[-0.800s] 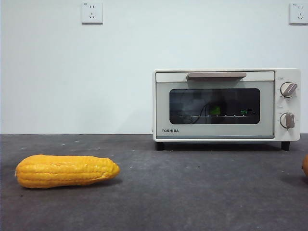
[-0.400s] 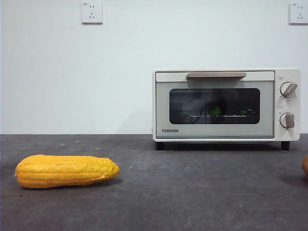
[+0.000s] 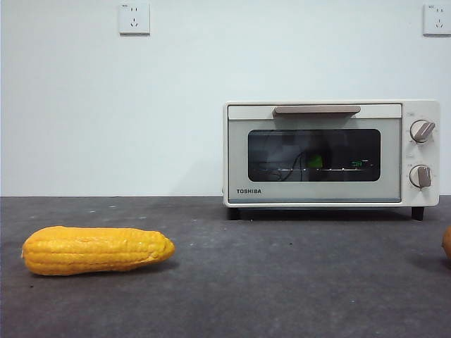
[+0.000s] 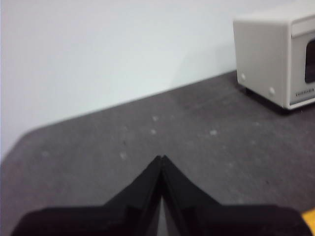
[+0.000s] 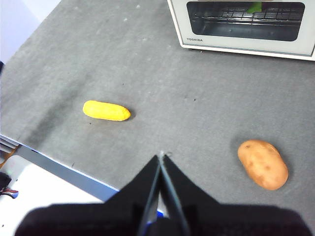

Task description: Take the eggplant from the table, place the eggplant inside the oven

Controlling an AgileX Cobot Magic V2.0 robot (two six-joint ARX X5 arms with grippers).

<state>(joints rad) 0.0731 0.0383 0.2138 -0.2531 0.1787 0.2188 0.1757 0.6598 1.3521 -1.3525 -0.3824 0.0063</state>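
The cream oven (image 3: pixel 331 153) stands at the back right of the dark grey table (image 3: pixel 282 282) with its glass door closed. Behind the glass only a green patch (image 3: pixel 315 162) of the eggplant shows; its purple body is hidden. The right wrist view also catches that green cap (image 5: pixel 254 7) on the wire rack inside the oven (image 5: pixel 241 24). My right gripper (image 5: pixel 161 156) is shut and empty, high above the table's near edge. Shut and empty too, my left gripper (image 4: pixel 161 158) hovers over bare table, left of the oven (image 4: pixel 268 54).
A yellow corn cob (image 3: pixel 97 249) lies at the front left, also seen from the right wrist (image 5: pixel 106 110). A brown potato (image 5: pixel 263 163) lies front right, just at the front view's right edge (image 3: pixel 447 243). The table's near edge (image 5: pixel 64 169) borders a white surface.
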